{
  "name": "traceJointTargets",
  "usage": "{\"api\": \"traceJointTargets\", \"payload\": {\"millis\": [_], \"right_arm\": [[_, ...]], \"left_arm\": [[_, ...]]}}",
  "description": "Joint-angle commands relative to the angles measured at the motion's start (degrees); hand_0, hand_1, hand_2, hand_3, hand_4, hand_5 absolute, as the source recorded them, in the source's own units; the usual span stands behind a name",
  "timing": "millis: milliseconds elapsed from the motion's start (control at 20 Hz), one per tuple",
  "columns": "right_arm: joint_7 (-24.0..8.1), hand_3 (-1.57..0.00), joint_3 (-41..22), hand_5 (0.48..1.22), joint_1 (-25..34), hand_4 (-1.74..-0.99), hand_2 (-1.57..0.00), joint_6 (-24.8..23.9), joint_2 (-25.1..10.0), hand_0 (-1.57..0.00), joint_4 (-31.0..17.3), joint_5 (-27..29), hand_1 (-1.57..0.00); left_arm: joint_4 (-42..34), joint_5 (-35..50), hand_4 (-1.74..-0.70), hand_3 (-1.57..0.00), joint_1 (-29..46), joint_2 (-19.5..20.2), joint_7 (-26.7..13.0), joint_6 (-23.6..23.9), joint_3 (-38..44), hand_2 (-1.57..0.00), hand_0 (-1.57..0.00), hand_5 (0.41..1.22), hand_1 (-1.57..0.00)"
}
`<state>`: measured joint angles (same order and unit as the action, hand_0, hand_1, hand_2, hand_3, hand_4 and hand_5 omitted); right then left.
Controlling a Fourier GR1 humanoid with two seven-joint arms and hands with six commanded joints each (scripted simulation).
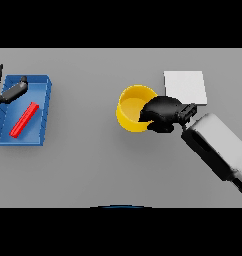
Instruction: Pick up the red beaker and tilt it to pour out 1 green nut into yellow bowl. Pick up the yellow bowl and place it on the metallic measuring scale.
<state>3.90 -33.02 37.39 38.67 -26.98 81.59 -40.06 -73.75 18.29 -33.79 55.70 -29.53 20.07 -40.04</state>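
Grey bench (93, 160). Right hand (163, 112) curled round yellow bowl (130, 107) rim, beside white scale (185, 86). Placing still left. Red beaker (24, 119) in blue tray (40, 82); left hand (13, 91) relaxed open above.

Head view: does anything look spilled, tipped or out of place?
The red beaker lies flat in the blue tray, not upright. No spilled nut shows. Right hand grips the yellow bowl beside the scale; left hand rests over the tray.
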Motion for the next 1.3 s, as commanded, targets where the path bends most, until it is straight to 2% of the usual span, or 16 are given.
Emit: {"api": "traceJointTargets", "payload": {"millis": [0,100,200,250,350,450,550,600,700,800,850,1050,1100,1150,1250], "right_arm": [[-0.8,-1.34,0.6,1.219,0.4,-1.726,-1.54,0.9,-0.8,-1.56,0.9,0.3,-1.56],[-3.1,-1.29,2.0,1.219,1.7,-1.723,-1.55,1.5,-0.8,-1.56,1.4,0.9,-1.56],[-3.7,-1.25,2.7,1.219,2.1,-1.720,-1.56,1.8,-1.0,-1.57,1.0,1.4,-1.57],[-3.5,-1.25,3.1,1.219,2.4,-1.720,-1.56,1.9,-1.4,-1.57,0.7,1.5,-1.57],[-1.0,-1.24,3.2,1.220,3.7,-1.719,-1.56,0.8,-3.1,-1.57,-0.2,1.0,-1.57],[0.3,-1.32,4.2,1.220,5.5,-1.720,-1.57,-0.8,-4.3,-1.57,-2.5,0.5,-1.57],[-0.2,-1.30,5.3,1.221,7.1,-1.720,-1.57,-1.9,-5.2,-1.57,-4.6,0.1,-1.57],[0.9,-1.27,5.7,1.221,7.6,-1.719,-1.57,-3.2,-5.8,-1.57,-6.1,-0.3,-1.57],[1.4,-1.24,6.2,1.221,8.5,-1.720,-1.57,-5.6,-6.1,-1.57,-10.4,-1.2,-1.57],[2.1,-1.22,7.4,1.221,8.8,-1.720,-1.57,-6.5,-6.8,-1.57,-14.1,-0.9,-1.57],[1.2,-1.21,7.9,1.221,8.8,-1.720,-1.57,-6.8,-6.6,-1.57,-15.1,-0.5,-1.57],[3.0,-1.17,8.8,1.221,10.1,-1.720,-1.57,-10.4,-7.2,-1.57,-22.5,-0.8,-1.57],[3.9,-1.17,8.8,1.221,10.5,-1.720,-1.57,-11.7,-7.2,-1.57,-25.3,-1.1,-1.57],[3.1,-1.18,8.8,1.221,10.4,-1.721,-1.57,-11.9,-7.2,-1.57,-26.3,-0.8,-1.57],[4.5,-1.23,8.8,1.221,11.6,-1.722,-1.57,-13.2,-7.0,-1.57,-30.2,-0.9,-1.57]], "left_arm": [[-0.5,0.2,-0.80,0.00,0.2,0.3,0.4,0.0,0.1,0.00,0.00,0.720,0.00],[-0.1,-0.1,-0.80,0.00,-0.6,-0.6,0.0,0.0,-0.1,0.00,0.00,0.723,0.00],[0.3,0.0,-0.81,0.00,-0.3,-0.4,0.5,0.2,0.2,0.00,0.00,0.723,0.00],[0.0,0.0,-0.80,0.00,-0.5,0.0,-0.3,0.0,0.1,0.00,0.00,0.723,0.00],[-0.5,-0.6,-0.80,0.00,-0.7,0.7,0.1,0.0,0.0,0.00,0.00,0.723,0.00],[-1.2,-0.5,-0.81,0.00,-0.1,0.4,-0.1,0.8,0.0,0.00,0.00,0.735,0.00],[-2.2,-0.2,-0.81,0.00,-0.1,0.9,-1.0,0.7,0.0,0.00,0.00,0.742,0.00],[-2.6,-0.8,-0.80,0.00,-0.9,0.7,-2.7,1.0,-0.5,0.00,0.00,0.737,0.00],[-2.9,-0.7,-0.80,0.00,-0.3,1.9,-2.7,0.9,-0.2,0.00,0.00,0.735,0.00],[-3.1,-0.5,-0.81,0.00,-0.4,1.3,-3.6,0.8,-0.5,0.00,0.00,0.743,0.00],[-3.7,-0.3,-0.82,0.00,-0.4,1.6,-4.3,1.0,-0.4,0.00,0.00,0.750,0.00],[-4.8,-0.4,-0.83,0.00,0.3,2.3,-5.2,1.5,-0.4,0.00,0.00,0.773,0.00],[-5.4,-0.3,-0.83,0.00,0.3,2.5,-5.3,1.8,-0.5,0.00,0.00,0.774,0.00],[-4.8,-0.5,-0.82,0.00,0.4,2.5,-5.4,1.8,-0.5,0.00,0.00,0.772,0.00],[-4.8,-0.3,-0.82,0.00,0.5,2.6,-5.1,1.8,-0.3,0.00,0.00,0.763,0.00]]}}
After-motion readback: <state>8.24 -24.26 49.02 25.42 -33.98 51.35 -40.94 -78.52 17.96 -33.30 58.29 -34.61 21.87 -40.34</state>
